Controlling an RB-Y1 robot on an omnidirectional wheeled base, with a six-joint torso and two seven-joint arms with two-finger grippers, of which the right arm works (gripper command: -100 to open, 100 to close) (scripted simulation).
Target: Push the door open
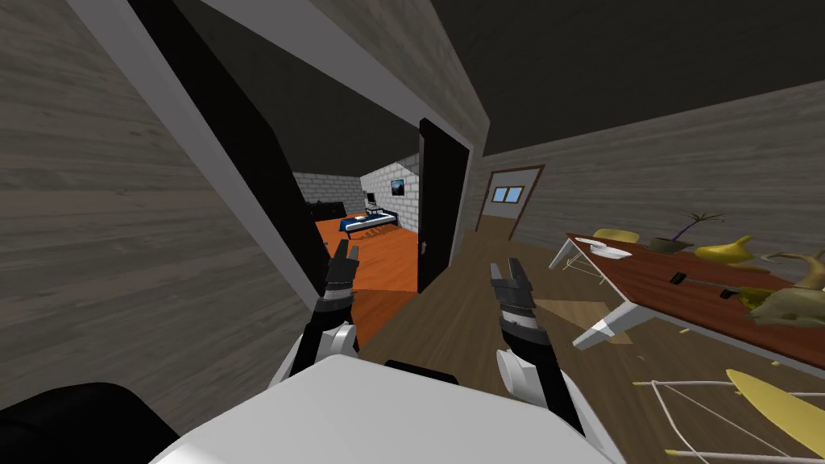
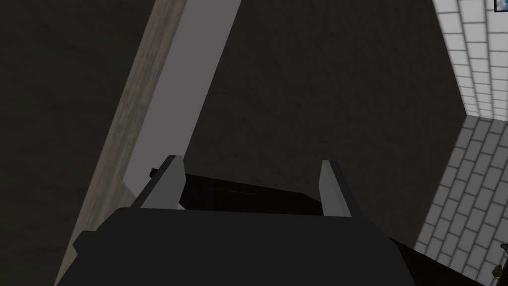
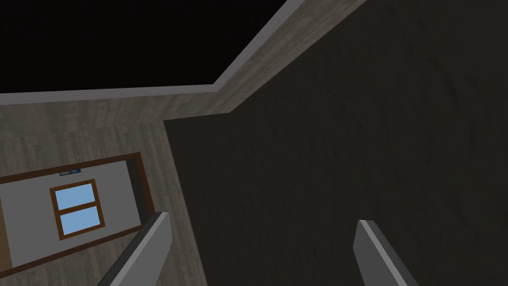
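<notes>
**A:** Black, both of them. The near door leaf [image 1: 254, 145] stands against the white frame [image 1: 199, 137], turned into the room with the orange floor [image 1: 379, 270]. The far door leaf [image 1: 443, 201] lies across the far part of the opening. I take it for a double door, though I can't be sure.

**B:** And the hands?

**A:** The left gripper [image 1: 347, 248] is just beside the near leaf's lower part, fingers spread with nothing between them. I can't tell whether it touches. The right gripper [image 1: 503, 266] hangs over the hall floor [image 1: 451, 322], apart from the far leaf, also spread and empty.

**B:** How will the door handle?

**A:** Like a stiff hinged slab, I'd judge: no give, some weight, swinging in an arc. The face looks smooth, so thin blades could skate sideways. It needs no grip. I'd press flat on the face near the free edge, by the small pale handle [image 1: 424, 246], far from the hinges, where the least force turns it.
</notes>
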